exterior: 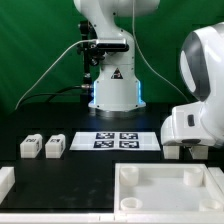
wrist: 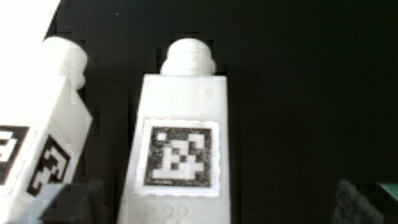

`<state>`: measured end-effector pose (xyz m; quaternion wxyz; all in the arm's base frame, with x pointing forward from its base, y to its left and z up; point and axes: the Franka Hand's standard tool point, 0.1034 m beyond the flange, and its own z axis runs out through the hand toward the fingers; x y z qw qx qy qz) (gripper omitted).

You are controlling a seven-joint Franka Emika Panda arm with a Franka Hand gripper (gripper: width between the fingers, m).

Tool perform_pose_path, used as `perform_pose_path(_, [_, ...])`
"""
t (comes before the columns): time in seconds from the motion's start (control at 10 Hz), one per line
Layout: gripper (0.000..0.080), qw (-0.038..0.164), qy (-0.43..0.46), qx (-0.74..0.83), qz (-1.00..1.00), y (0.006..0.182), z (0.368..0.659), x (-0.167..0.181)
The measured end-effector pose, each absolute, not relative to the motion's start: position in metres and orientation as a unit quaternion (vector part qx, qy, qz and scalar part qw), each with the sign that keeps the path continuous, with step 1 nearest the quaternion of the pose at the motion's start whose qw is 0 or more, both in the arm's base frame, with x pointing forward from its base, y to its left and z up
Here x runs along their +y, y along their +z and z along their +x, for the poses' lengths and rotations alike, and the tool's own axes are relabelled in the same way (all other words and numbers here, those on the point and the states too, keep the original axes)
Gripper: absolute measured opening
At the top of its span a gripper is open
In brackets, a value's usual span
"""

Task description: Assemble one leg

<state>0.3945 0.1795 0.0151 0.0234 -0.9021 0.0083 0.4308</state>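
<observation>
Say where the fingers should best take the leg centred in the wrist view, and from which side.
Probably its two long side walls, mid-body, coming down onto the tagged face. The leg has flat, parallel sides there, while one end narrows to a rounded peg. The neighbouring leg lies apart, leaving a dark gap for entry.

The big white arm point(exterior: 205, 60) hung at three o'clock, its gripper point(exterior: 188, 152) pointing down, jaws open.
</observation>
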Motion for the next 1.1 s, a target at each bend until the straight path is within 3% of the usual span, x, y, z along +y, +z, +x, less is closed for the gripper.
perform_pose_path(0.2, [0.0629,0.023,0.431,0.008,-0.902,0.0149,0.3942,0.1797])
perform_pose_path(0.4, [0.0283,0.023,0.431,0.008,-0.902,0.0149,0.3942,0.1797])
perform_pose_path(1.1, [0.0289,0.023,0.431,0.008,-0.902,0.0150,0.3943,0.1797])
